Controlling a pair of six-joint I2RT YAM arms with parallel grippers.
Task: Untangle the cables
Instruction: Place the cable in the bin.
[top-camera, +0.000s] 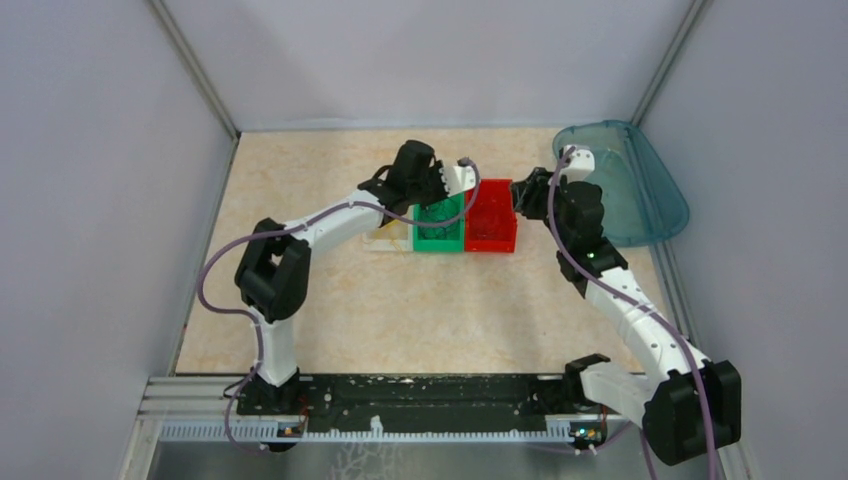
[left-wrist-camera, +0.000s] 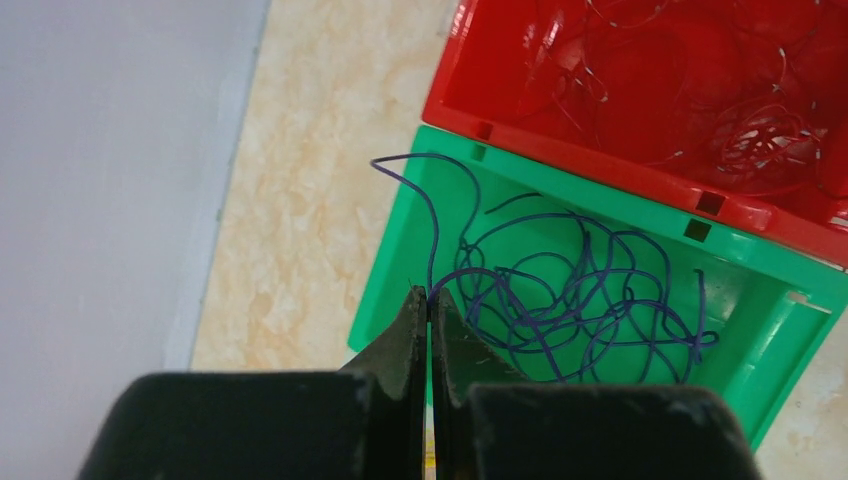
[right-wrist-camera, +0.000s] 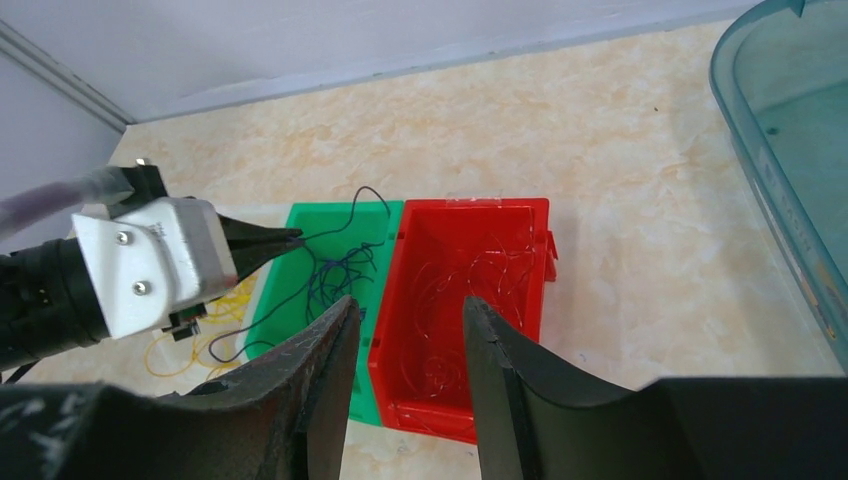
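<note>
A tangle of thin purple cables (left-wrist-camera: 580, 300) lies in a green bin (left-wrist-camera: 790, 300). My left gripper (left-wrist-camera: 430, 295) is shut on one purple strand above the bin's back edge, and the strand loops up over the rim. Thin red cables (left-wrist-camera: 760, 140) lie in the red bin (left-wrist-camera: 600, 180) alongside. Yellow cables (right-wrist-camera: 190, 345) lie left of the green bin (right-wrist-camera: 270, 290). My right gripper (right-wrist-camera: 405, 305) hangs open beside the back end of the red bin (right-wrist-camera: 455, 400), nothing between its fingers. From above, the left gripper (top-camera: 432, 195) is over the green bin (top-camera: 437, 240), the right gripper (top-camera: 518, 195) beside the red bin (top-camera: 490, 235).
A teal translucent tub (top-camera: 630, 185) leans at the back right, close to the right arm. Grey walls (top-camera: 100, 200) close the table in on the left, back and right. The two bins stand side by side, touching, at the middle back.
</note>
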